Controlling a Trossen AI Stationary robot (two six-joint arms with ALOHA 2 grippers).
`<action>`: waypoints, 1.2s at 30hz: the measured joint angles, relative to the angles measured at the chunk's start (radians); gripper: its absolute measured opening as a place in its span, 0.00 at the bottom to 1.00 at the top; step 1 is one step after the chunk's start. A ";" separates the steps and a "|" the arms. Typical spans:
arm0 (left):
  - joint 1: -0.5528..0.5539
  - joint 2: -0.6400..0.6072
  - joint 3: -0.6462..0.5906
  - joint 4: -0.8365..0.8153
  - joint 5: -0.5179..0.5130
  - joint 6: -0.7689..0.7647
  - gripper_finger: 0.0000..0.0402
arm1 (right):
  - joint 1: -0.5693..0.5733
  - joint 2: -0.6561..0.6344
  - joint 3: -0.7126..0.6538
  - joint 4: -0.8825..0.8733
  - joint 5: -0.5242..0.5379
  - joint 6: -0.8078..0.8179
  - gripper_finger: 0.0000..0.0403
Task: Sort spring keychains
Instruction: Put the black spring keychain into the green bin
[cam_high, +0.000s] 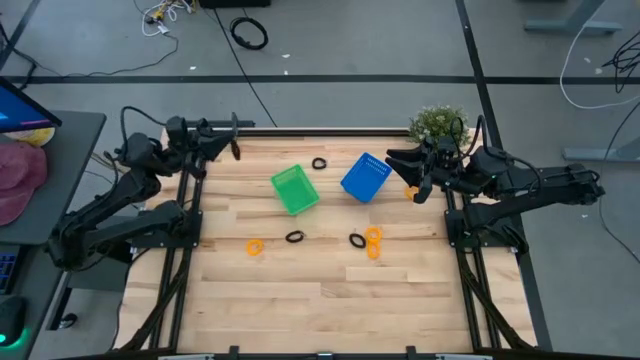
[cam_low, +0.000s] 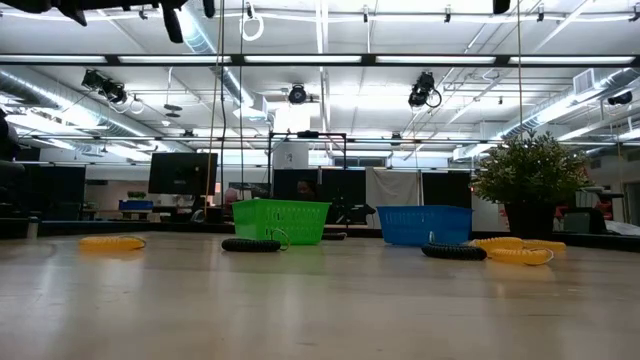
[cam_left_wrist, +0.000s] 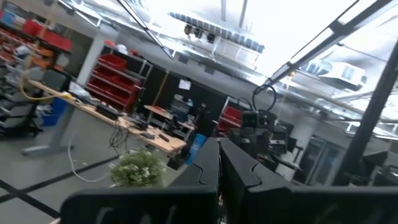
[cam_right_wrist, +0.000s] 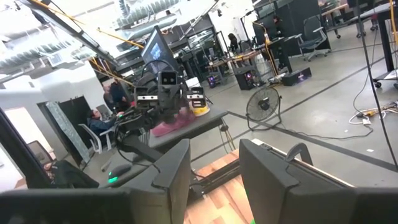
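Spring keychains lie flat on the wooden table. The black ones are one near the far edge (cam_high: 319, 163) and two in the middle (cam_high: 294, 237) (cam_high: 357, 240). The orange ones are one to the left (cam_high: 255, 246), two together (cam_high: 373, 243), and one (cam_high: 411, 191) right by my right gripper in the high view. My left gripper (cam_high: 232, 146) (cam_left_wrist: 219, 171) is shut, raised over the far left corner. My right gripper (cam_high: 405, 172) (cam_right_wrist: 214, 171) is open and empty, raised at the far right beside the blue basket (cam_high: 365, 177). The low view shows an orange coil (cam_low: 112, 242), black coils (cam_low: 250, 244) (cam_low: 453, 252) and orange coils (cam_low: 515, 250).
A green basket (cam_high: 295, 189) (cam_low: 281, 221) and the blue basket (cam_low: 425, 224) stand on the far half of the table. A potted plant (cam_high: 438, 123) (cam_low: 530, 190) sits at the far right corner behind my right gripper. The near half of the table shows bare wood (cam_high: 320, 300).
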 joint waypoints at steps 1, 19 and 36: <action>-0.007 0.007 0.000 0.008 0.000 -0.003 0.00 | 0.000 0.000 0.000 0.000 0.000 0.001 0.35; -0.119 0.521 0.488 -0.066 0.133 0.224 0.00 | 0.000 0.000 0.000 0.000 0.000 0.001 0.35; -0.201 0.732 0.663 -0.380 -0.191 0.229 0.00 | 0.000 0.000 0.000 -0.003 0.000 0.000 0.35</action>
